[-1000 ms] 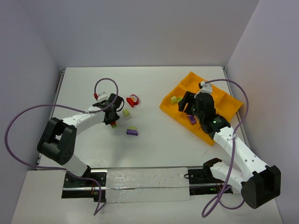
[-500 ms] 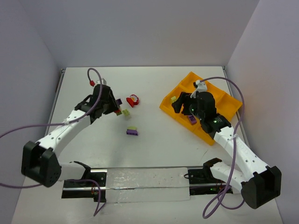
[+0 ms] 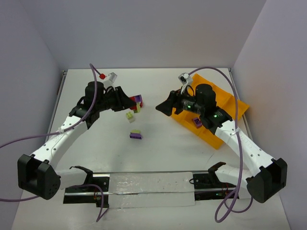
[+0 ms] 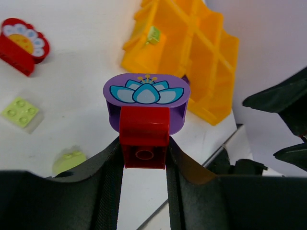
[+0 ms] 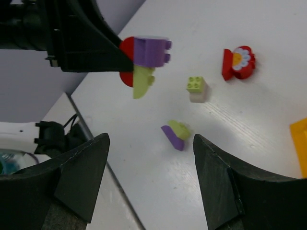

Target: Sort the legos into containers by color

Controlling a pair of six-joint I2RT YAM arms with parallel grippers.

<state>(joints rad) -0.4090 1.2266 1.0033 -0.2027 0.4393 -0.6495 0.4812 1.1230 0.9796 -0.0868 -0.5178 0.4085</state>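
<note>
Red-purple clump (image 4: 146,96) pinched in left gripper (image 4: 144,146), right gripper (image 5: 148,143) wide at three o'clock; could slip free if tugged.

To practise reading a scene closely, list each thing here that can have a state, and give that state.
left gripper: shut on the clump of red, purple and yellow-green bricks, held above the table.
right gripper: open, empty.
tray: holds a yellow-green brick and a purple brick.
red flower brick: loose on the table.
yellow-green square brick: loose on the table.
purple and yellow-green pair: stuck together, on the table.
</note>
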